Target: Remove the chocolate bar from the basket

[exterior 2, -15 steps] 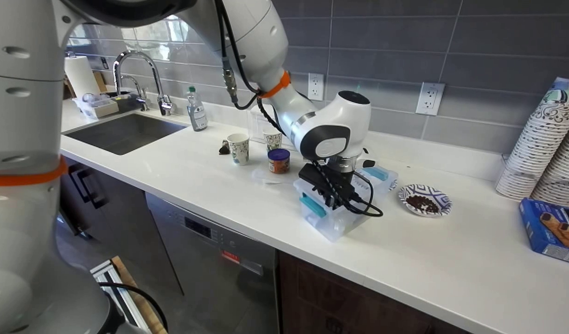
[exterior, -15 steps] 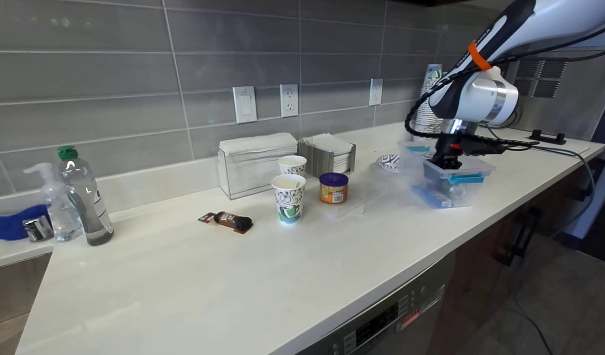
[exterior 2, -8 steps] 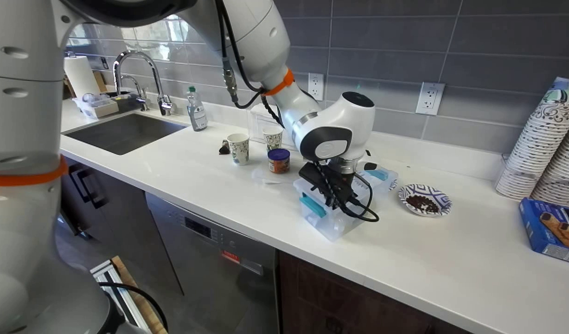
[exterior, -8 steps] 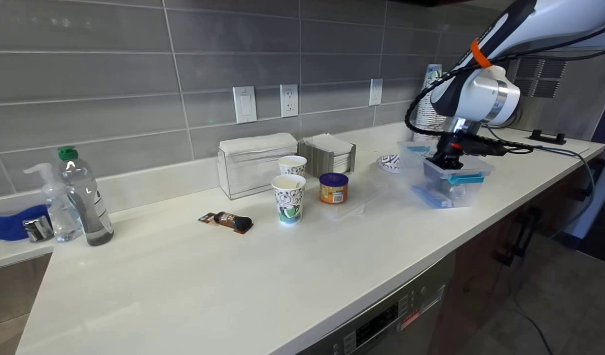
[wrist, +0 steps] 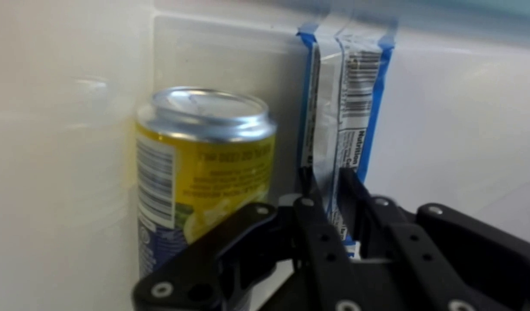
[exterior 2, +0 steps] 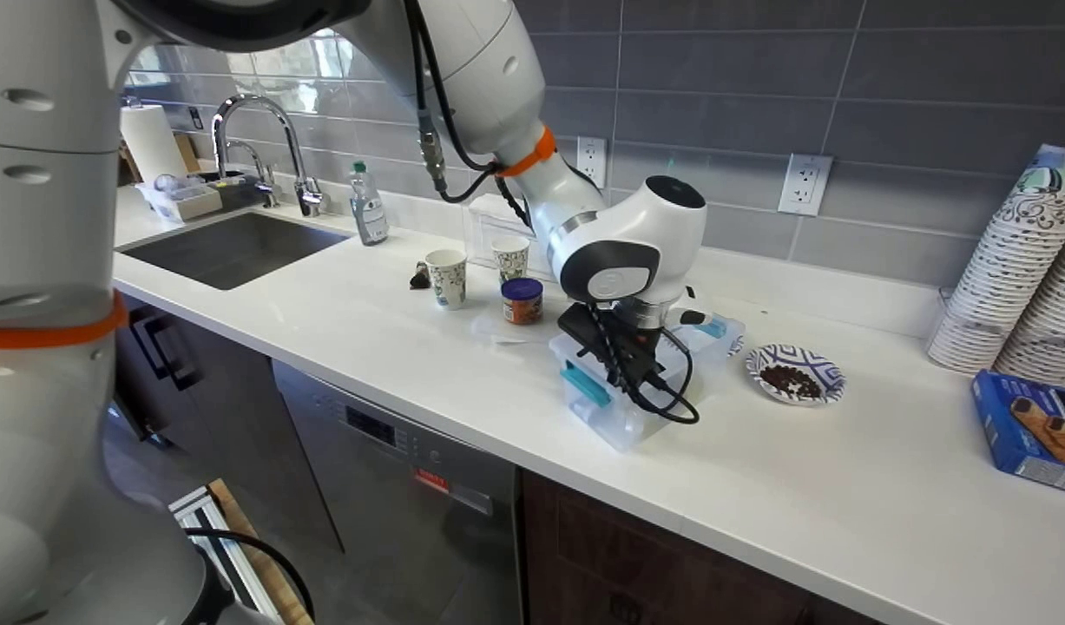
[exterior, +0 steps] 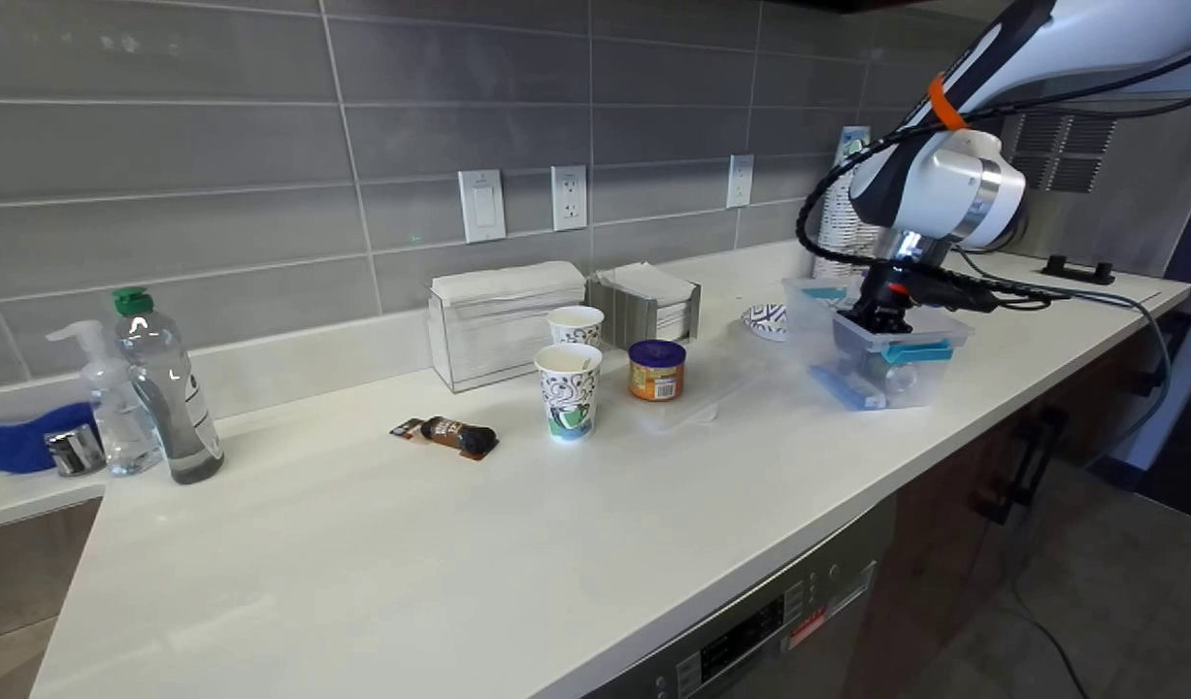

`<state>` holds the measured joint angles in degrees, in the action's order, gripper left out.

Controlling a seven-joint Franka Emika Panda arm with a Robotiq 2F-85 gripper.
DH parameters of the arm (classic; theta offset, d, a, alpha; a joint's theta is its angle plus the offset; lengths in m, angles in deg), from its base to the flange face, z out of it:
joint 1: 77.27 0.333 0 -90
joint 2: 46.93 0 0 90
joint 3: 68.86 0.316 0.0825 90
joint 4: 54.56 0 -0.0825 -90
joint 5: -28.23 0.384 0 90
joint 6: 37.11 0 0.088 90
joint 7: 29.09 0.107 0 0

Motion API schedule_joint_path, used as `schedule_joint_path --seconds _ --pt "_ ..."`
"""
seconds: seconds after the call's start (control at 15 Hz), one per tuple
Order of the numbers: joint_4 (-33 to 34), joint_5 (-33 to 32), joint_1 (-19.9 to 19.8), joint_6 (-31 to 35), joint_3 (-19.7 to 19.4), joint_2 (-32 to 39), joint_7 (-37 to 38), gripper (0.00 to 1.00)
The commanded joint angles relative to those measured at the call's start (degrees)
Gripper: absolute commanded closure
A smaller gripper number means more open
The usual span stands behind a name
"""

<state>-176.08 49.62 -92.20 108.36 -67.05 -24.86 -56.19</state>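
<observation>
The basket is a clear plastic container with teal latches, on the counter in both exterior views (exterior: 930, 377) (exterior 2: 603, 425). My gripper (exterior: 876, 322) points down into it, its fingertips hidden in the exterior views. In the wrist view the chocolate bar (wrist: 334, 112), a blue and silver wrapper with a barcode, stands upright along the basket's wall. My gripper (wrist: 327, 172) has its fingers close together on either side of the bar's lower part. The wrapper narrows and creases between them, so the gripper looks shut on it. The bar's lower part is mostly hidden by the fingers.
A yellow can (wrist: 208, 172) stands in the basket beside the bar, close to one finger. Paper cups (exterior: 568, 393), a purple-lidded jar (exterior: 656, 371) and a clear lid (exterior: 687, 413) are nearby. A patterned bowl (exterior 2: 831, 379) and tall cup stacks (exterior 2: 1001, 278) stand at the other side.
The arm has shifted and tilted slightly, and the cable loop at the wrist has swung a little. The gripper remains down in the basket, and the basket has not visibly moved.
</observation>
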Motion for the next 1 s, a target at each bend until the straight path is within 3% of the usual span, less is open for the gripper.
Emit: schedule_joint_path --seconds 0.0,0.13,0.27,0.93 --pt "-0.8 1.9 -1.4 -1.5 1.1 1.9 -0.9 0.83" --pt "-0.7 2.8 -1.7 -2.3 1.3 2.0 -1.2 0.97" --pt "-0.7 3.2 -1.9 -2.9 1.3 1.9 -1.2 1.00" --pt "-2.9 3.1 -0.9 0.0 1.9 -5.5 -3.0 1.00"
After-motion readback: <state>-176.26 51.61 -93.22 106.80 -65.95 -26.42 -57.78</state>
